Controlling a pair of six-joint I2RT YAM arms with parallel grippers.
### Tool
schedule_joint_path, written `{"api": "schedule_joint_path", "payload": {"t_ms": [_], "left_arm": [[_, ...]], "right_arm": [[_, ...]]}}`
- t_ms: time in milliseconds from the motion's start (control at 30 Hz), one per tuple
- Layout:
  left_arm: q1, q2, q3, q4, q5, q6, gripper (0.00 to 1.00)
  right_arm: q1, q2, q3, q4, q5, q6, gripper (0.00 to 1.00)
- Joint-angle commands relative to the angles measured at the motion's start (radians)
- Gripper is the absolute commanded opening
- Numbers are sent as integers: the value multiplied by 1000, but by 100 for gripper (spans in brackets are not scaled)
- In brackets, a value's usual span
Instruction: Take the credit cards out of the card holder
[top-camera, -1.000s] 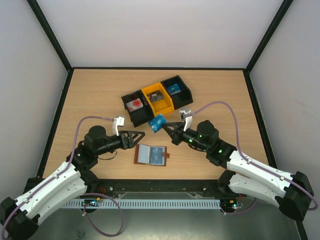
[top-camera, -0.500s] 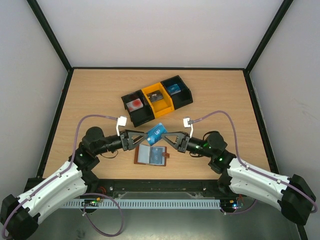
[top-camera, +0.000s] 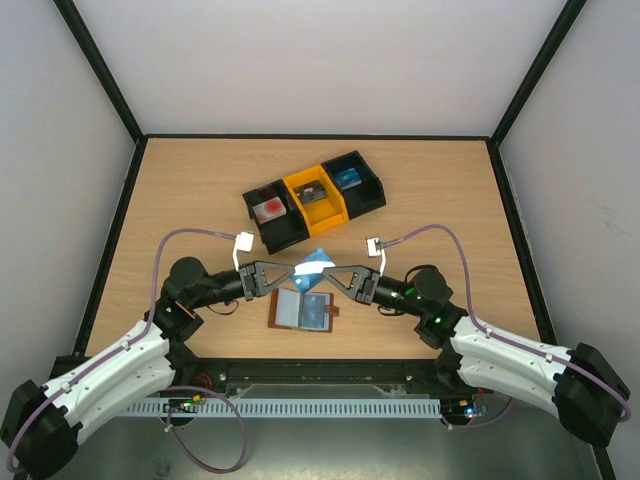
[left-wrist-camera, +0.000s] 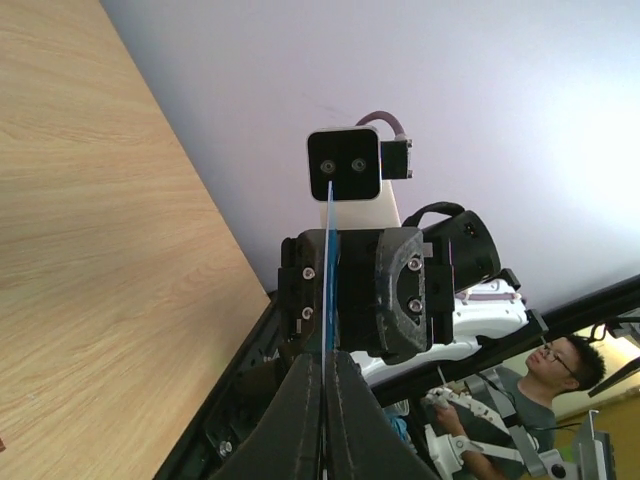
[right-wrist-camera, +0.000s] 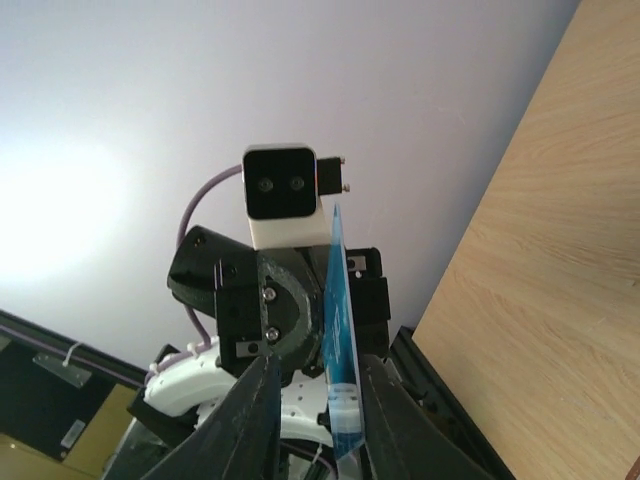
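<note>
The blue credit card (top-camera: 313, 266) is up in the air between the two arms, just above the open card holder (top-camera: 303, 311), which lies flat on the table (top-camera: 180, 200) showing a brown leather border and pale blue sleeves. The card is thin, a mere line from the left wrist, with pale print near one end. The left gripper (top-camera: 297, 272) pinches it tight; the right gripper (top-camera: 330, 273) has its fingers parted around the other end, with a clear gap on one side

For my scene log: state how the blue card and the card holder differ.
The blue card is held above the table; the card holder lies open on it. The card is blue, the holder brown. The card is smaller than the open holder. Both are flat rectangles.
</note>
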Motion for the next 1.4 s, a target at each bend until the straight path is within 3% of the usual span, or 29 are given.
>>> {"api": "schedule_joint_path", "payload": {"t_ms": [0, 167, 400, 533, 600, 700, 933, 1067, 1367], "left_arm": [[2, 4, -26, 92, -11, -50, 3], [2, 13, -30, 100, -41, -53, 3], [2, 26, -28, 102, -52, -57, 3], [2, 25, -33, 96, -56, -55, 4], [2, 22, -29, 70, -64, -41, 19], [2, 13, -4, -16, -76, 21, 59], [2, -21, 72, -301, -162, 162, 97], [2, -53, 84, -390, -202, 199, 100], [2, -67, 213, -662, -296, 399, 100]], "right_arm": [[-1, 11, -21, 60, 59, 84, 23], [16, 29, -40, 117, 117, 125, 19], [29, 0, -61, 121, 192, 128, 3], [31, -23, -70, 126, 210, 110, 2], [32, -37, -69, 115, 220, 95, 2], [31, -68, -47, 27, 251, 52, 2], [-5, -92, 69, -224, 318, -112, 2], [-57, -48, 171, -345, 376, -230, 2], [-294, 171, 370, -428, 314, -414, 2]]}}
